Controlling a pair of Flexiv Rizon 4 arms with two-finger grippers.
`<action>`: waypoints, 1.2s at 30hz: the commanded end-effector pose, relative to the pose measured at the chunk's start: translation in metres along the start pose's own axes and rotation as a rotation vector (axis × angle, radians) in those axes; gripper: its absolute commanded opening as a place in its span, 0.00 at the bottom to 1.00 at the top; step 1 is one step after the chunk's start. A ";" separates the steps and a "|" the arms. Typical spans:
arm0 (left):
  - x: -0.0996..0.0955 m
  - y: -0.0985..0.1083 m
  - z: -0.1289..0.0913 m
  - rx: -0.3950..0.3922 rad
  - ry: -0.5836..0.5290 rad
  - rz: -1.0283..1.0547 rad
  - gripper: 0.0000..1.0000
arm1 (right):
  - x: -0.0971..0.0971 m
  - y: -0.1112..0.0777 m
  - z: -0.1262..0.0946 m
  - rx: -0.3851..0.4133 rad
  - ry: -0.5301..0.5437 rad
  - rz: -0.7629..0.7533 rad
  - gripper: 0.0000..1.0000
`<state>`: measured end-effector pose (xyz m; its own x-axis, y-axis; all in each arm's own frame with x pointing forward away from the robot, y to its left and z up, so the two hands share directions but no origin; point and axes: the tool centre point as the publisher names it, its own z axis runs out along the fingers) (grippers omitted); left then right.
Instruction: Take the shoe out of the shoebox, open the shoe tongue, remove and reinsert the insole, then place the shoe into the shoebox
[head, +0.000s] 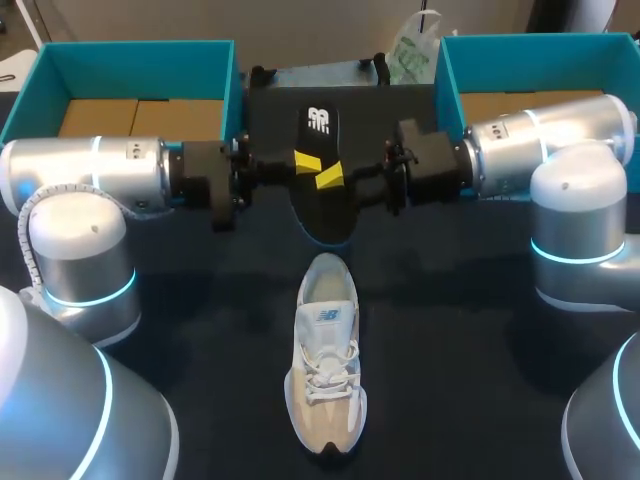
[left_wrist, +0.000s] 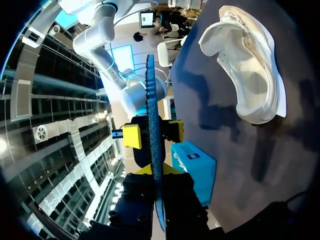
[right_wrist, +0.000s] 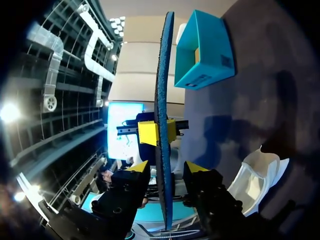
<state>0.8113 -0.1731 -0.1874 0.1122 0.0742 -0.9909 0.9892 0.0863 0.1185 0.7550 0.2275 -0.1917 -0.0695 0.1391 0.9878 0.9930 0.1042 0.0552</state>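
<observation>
Gripping black insole (head: 318, 125) in left claw (head: 308, 160), straddling it with open right claw (head: 330, 178), above desk (head: 200, 330), beyond the white sneaker (head: 325, 370).

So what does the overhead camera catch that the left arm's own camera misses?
Only the head view shows the insole from its flat black top, plus the left shoebox. Only the left wrist view shows the insole edge-on, thin and blue along that edge. Both show the white shoe lying apart from the insole, and the right shoebox.
</observation>
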 end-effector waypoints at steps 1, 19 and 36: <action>0.001 0.001 0.002 0.002 -0.002 0.004 0.00 | -0.001 0.000 0.002 -0.002 -0.001 -0.003 0.46; 0.002 -0.001 0.000 0.014 -0.001 -0.002 0.00 | -0.004 0.002 0.001 -0.007 -0.001 -0.039 0.42; 0.004 -0.003 -0.001 0.016 0.002 0.005 0.00 | -0.006 0.003 0.002 -0.006 0.003 -0.042 0.26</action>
<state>0.8089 -0.1720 -0.1898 0.1134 0.0787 -0.9904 0.9905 0.0695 0.1189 0.7581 0.2273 -0.1961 -0.1107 0.1318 0.9851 0.9897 0.1047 0.0972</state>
